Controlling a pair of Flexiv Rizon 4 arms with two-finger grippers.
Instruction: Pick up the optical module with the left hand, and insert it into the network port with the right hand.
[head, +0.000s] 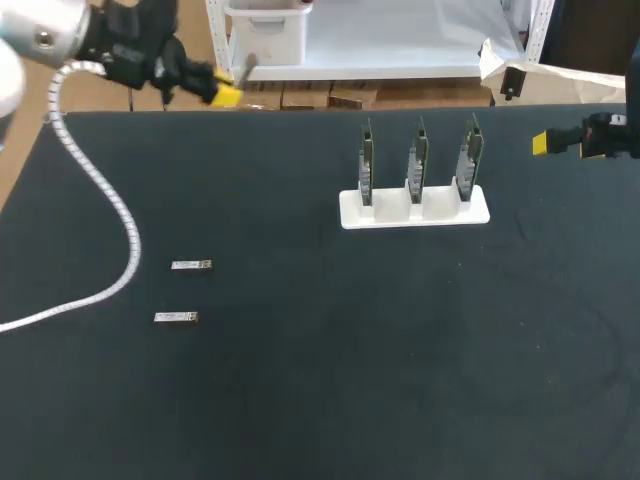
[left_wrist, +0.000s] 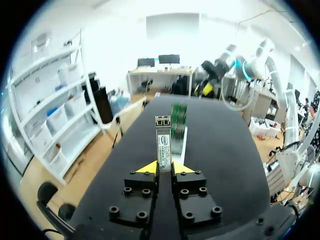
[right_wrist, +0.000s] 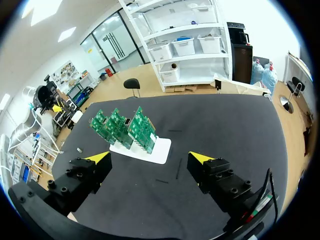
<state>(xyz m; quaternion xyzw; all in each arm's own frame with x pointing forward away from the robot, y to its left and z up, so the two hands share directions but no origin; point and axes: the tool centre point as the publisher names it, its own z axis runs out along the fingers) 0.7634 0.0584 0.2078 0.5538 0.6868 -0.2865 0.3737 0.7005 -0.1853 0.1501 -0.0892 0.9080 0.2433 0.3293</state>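
Observation:
My left gripper (head: 225, 92) hangs over the table's far left edge, shut on a silver optical module (head: 248, 65). In the left wrist view the module (left_wrist: 163, 145) stands out lengthwise from between the yellow tips of that gripper (left_wrist: 164, 167), pointing toward the green boards (left_wrist: 178, 120). Three upright green network boards (head: 415, 160) stand in a white holder (head: 415, 208) at the table's far middle. My right gripper (head: 545, 143) is at the right edge, level with the boards, open and empty. The right wrist view shows this gripper (right_wrist: 151, 158) spread wide, with the boards (right_wrist: 125, 127) ahead of it.
Two more silver modules (head: 191, 265) (head: 176, 317) lie on the black table (head: 400, 380) at the left. A white coiled cable (head: 110, 200) from my left arm trails across the left side of the table.

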